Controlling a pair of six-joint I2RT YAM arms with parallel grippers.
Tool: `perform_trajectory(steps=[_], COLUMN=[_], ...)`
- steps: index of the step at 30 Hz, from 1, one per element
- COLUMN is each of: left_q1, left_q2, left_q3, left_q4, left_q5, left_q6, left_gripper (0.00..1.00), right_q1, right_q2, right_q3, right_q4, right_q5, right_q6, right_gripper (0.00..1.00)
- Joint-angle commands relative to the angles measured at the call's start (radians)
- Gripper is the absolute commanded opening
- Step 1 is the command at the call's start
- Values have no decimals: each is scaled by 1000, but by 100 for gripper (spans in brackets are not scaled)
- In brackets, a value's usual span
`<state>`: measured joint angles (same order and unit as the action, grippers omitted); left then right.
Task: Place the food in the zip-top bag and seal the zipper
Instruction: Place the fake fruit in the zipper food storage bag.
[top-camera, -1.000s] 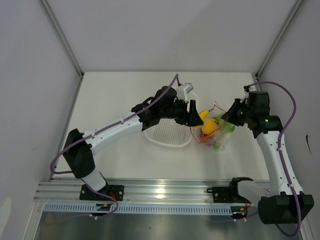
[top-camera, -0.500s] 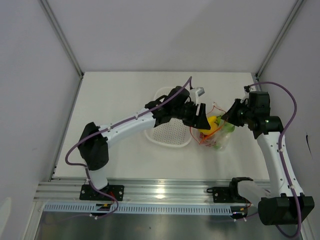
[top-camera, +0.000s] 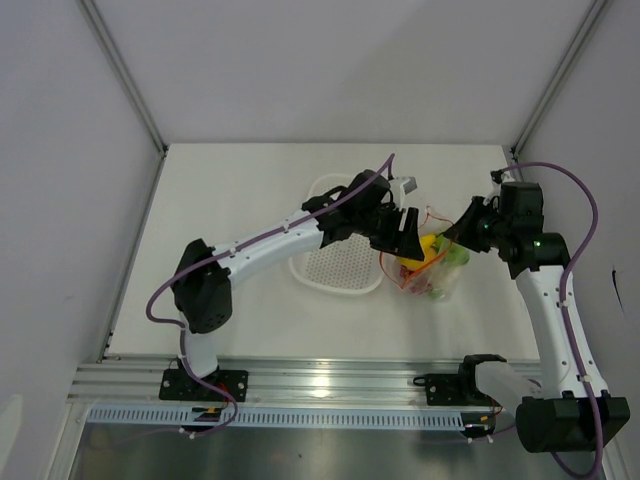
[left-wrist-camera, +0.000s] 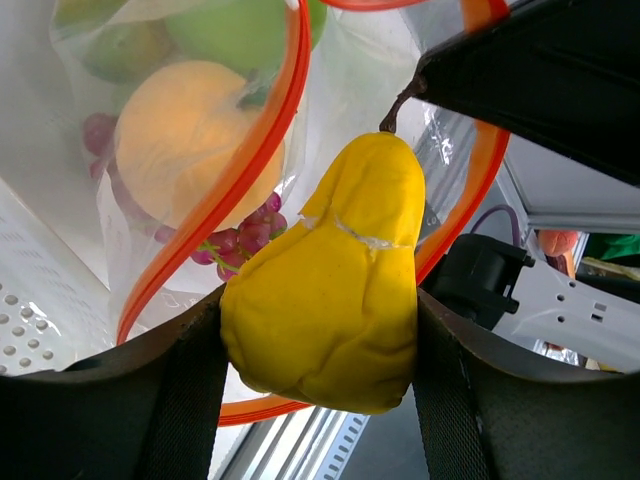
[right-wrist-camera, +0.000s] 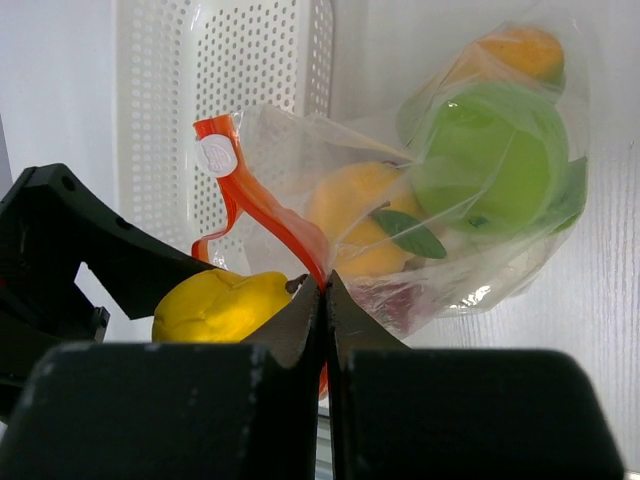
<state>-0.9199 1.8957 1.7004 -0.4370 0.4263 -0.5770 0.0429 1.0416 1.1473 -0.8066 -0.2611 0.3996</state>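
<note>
The left arm had swung right from over the white perforated basket (top-camera: 335, 268) within 1 second, carrying its load to the bag, while the right arm kept its post. The left gripper (left-wrist-camera: 318, 300) stood part open, its 2 fingers (left-wrist-camera: 170, 390) clamped on either side of a yellow toy pear (left-wrist-camera: 325, 290), stem end pointing ahead. The pear hung at the open mouth of the clear zip-top bag (top-camera: 432, 278), framed in the left wrist view by the loop of the orange-red zipper (left-wrist-camera: 250, 170).

The right gripper (right-wrist-camera: 322, 295) was pinched fully together on that zipper strip, holding the far lip of the mouth up off the white table (top-camera: 240, 190).

Already inside the bag lay a green apple (right-wrist-camera: 490, 160), an orange fruit with a green leaf (right-wrist-camera: 355, 215), a red grape bunch (left-wrist-camera: 245, 235) and, at the bag's far end, 1 more orange fruit (right-wrist-camera: 520, 50).

The bag rested just right of the basket. A white round tab (right-wrist-camera: 213, 155) at the end of the zipper carried a mark too faint to read; no other writing showed.
</note>
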Motion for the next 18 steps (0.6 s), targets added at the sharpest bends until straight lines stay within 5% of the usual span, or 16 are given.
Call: perform_trajectory(steps=[1,3,4,12,18], left_q1=[-14,-16,-16,-17,-17], left_q2=[12,16,17,-75,-260], left_q3=[-4,-4,-2,-70,-270], left_q4=[1,9,9,38,136], left_q5=[60,78,83,-30,-214], left_q6=[26,34,34,54,43], left_gripper=[67,80,99,100,100], right_q1=[5,5,5,6,5], right_q2=[-6,-2,0,-5,-9], right_q3=[57,61,65,68,49], right_q4=[23,21,17,6,14], right_q5=[-18,-20,-20,-9,-12], right_q6=[7,5,2,-2,4], right_gripper=[0,0,0,0,0])
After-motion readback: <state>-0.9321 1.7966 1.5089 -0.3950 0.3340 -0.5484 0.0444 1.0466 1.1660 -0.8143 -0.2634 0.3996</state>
